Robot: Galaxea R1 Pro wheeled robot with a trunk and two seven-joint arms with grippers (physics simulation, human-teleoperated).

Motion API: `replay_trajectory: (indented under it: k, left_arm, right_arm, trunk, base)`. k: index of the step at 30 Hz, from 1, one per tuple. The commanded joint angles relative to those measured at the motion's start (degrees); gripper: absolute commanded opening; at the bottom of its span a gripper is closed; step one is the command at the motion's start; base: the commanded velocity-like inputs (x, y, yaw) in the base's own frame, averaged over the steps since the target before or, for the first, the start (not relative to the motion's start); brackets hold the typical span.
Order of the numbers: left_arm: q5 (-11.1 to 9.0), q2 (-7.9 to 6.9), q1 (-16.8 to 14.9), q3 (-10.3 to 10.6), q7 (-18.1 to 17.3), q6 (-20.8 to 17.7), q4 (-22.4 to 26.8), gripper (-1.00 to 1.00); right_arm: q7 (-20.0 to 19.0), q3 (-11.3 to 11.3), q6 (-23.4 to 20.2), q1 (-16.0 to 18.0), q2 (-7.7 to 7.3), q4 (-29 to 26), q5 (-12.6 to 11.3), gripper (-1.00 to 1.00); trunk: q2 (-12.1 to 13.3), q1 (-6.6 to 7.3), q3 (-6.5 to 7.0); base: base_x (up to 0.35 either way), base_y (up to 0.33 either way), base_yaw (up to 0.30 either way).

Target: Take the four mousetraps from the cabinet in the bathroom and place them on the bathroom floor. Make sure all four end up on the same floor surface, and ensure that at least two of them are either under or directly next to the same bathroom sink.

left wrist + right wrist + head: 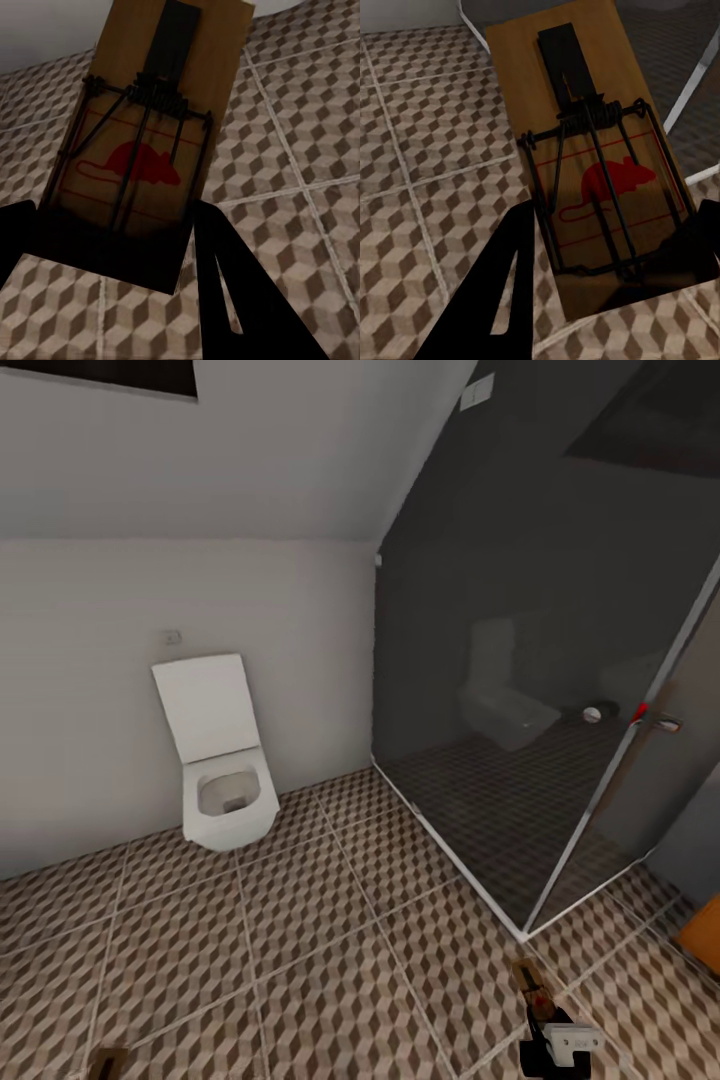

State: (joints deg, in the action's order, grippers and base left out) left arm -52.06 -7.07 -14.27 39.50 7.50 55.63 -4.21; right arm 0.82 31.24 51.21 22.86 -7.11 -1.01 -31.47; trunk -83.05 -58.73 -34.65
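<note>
Tan wooden mousetraps with dark wire springs and red mouse prints sit pinched in your left tool (112,247) and right tool (607,247), so carry both level above the cube-patterned tile floor (300,920) toward the sink before lowering.

A toilet (222,760) stood against the back wall (90,690) at the left of the bathroom floor (330,950), a glass shower enclosure (520,760) filled the right rear corner, and near the front edge each gripper carried a mousetrap (142,157) above the tiles, the right one (592,172) beside the enclosure's corner.
</note>
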Motion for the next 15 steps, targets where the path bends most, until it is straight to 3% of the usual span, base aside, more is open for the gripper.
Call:
replay_trajectory:
  k: [1, 10, 15]
  left_arm:
    - [0.5, 0.04, -0.1, 0.4, 0.9, 0.1, -0.1, -1.0]
    - [0.5, 0.04, -0.1, 0.4, 0.9, 0.1, -0.1, -1.0]
    - [0.5, 0.04, -0.1, 0.4, 0.9, 0.1, -0.1, -1.0]
  right_arm:
    - [0.0, 0.5, 0.1, 0.0, -0.02, 0.0, -0.5, -1.0]
    - [0.0, 0.5, 0.1, 0.0, -0.01, 0.0, -0.5, -1.0]
    - [0.0, 0.5, 0.1, 0.0, -0.01, 0.0, -0.5, -1.0]
  trunk:
    - [0.0, 0.0, -0.08]
    - [0.0, 0.0, -0.3]
    - [0.0, 0.0, -0.42]
  base:
    - [0.0, 0.0, 0.285]
    - [0.0, 0.009, 0.285]
    - [0.0, 0.197, 0.285]
